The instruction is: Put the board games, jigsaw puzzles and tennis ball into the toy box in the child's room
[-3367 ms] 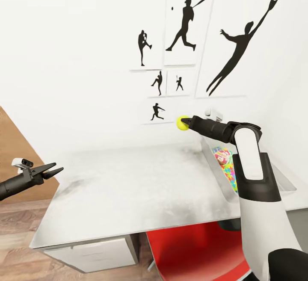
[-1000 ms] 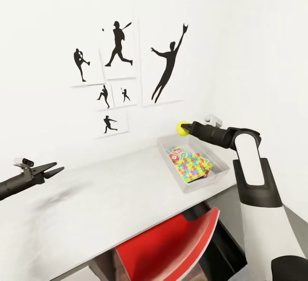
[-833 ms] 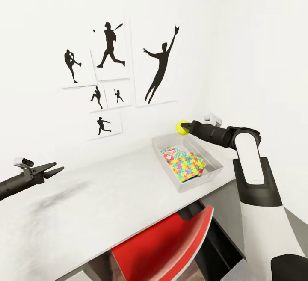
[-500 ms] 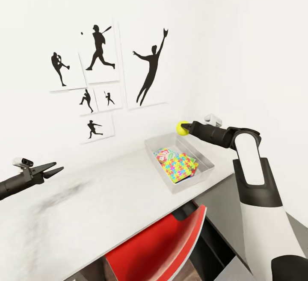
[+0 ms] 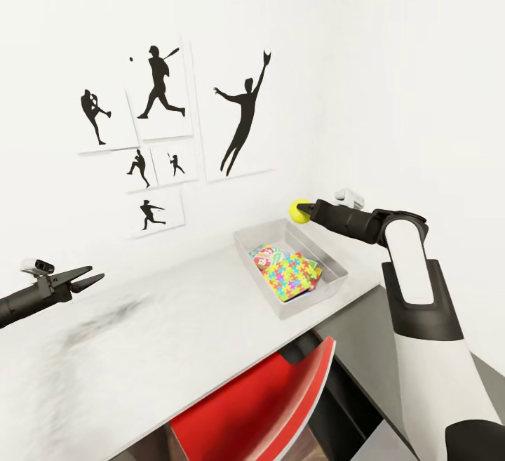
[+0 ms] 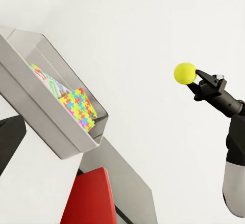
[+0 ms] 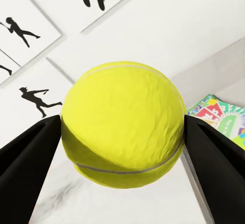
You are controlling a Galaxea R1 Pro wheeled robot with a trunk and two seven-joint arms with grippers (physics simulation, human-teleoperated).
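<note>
R pincer [image 5: 299, 210] is clamped on the tennis ball [image 5: 300, 211], one finger each side; the R wrist view shows both black fingers [image 7: 28, 157] pressed to the ball's flanks. It hangs in the air at the end of the outstretched R arm, off the tabletop [image 5: 175, 321].

Key relation: the toy box [image 5: 308, 297] sits below the ball, w/ the ball over or just past the box's far end by the wall; can't tell exactly which from the head view. In the L wrist view the ball [image 6: 185, 73] reads as well apart from the bin [image 6: 61, 132], so prob. not centred over it yet. Box's long axis runs from the wall out toward the tabletop's near edge. Inside: a jigsaw puzzle [image 5: 291, 275] on top, a printed board game [image 5: 266, 256] partly under it.

Judgement: next move needs the ball brought nearer and lower, over the box's middle, before release, else it may bounce out.

L pincer [image 5: 90, 279] is open, empty, far off on the L side; R arm is plainly nearer.
</note>
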